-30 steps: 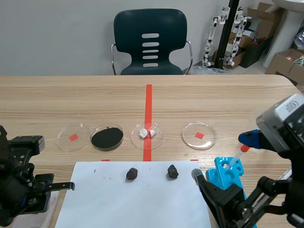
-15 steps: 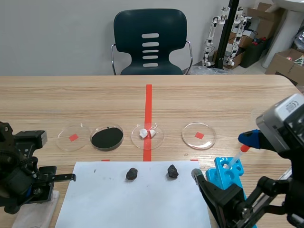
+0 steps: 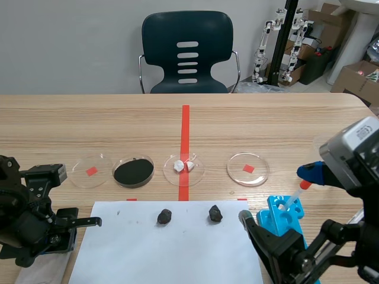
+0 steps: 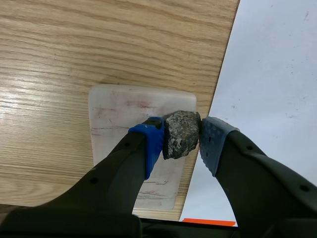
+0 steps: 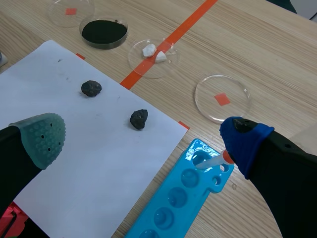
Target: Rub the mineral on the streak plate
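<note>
Left gripper (image 4: 181,138) crept rightward at lower left of the scene view, pinching the mineral (image 4: 181,130) over the streak plate (image 4: 119,113); right gripper (image 5: 143,141) sits spread. It should press down firmly and drag short strokes

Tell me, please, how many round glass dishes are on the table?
5, in a row beyond the paper: far left dish, black powder dish, white pieces dish, right dish, far right dish. The last is partly hidden by the right gripper.
</note>
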`<state>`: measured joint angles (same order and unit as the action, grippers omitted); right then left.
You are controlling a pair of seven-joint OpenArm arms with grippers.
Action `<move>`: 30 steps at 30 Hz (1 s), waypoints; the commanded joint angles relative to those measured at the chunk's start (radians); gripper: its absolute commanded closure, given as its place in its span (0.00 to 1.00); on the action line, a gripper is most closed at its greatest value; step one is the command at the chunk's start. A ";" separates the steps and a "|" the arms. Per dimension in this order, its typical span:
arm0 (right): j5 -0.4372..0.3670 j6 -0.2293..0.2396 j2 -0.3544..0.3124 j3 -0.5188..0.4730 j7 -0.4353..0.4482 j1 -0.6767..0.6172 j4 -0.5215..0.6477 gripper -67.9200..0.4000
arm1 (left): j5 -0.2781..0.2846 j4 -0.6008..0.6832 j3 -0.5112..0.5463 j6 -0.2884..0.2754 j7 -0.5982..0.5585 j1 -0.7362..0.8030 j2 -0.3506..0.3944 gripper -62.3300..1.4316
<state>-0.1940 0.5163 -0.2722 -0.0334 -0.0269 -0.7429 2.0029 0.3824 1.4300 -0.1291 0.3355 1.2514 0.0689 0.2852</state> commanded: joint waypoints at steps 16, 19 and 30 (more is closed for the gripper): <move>-0.011 0.000 -0.005 -0.012 0.014 0.009 0.026 0.00 | -0.257 0.008 0.005 0.027 0.113 -0.008 -0.004 0.73; -0.011 0.000 -0.005 -0.012 0.014 0.009 0.026 0.00 | -0.296 0.008 0.005 0.040 0.115 -0.008 -0.005 0.73; -0.011 0.000 -0.005 -0.012 0.014 0.009 0.026 0.00 | -0.124 0.008 0.004 0.036 0.046 -0.005 -0.005 0.73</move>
<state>-0.1940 0.5163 -0.2722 -0.0334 -0.0269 -0.7429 2.0029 0.2256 1.4300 -0.1291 0.3729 1.3113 0.0666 0.2779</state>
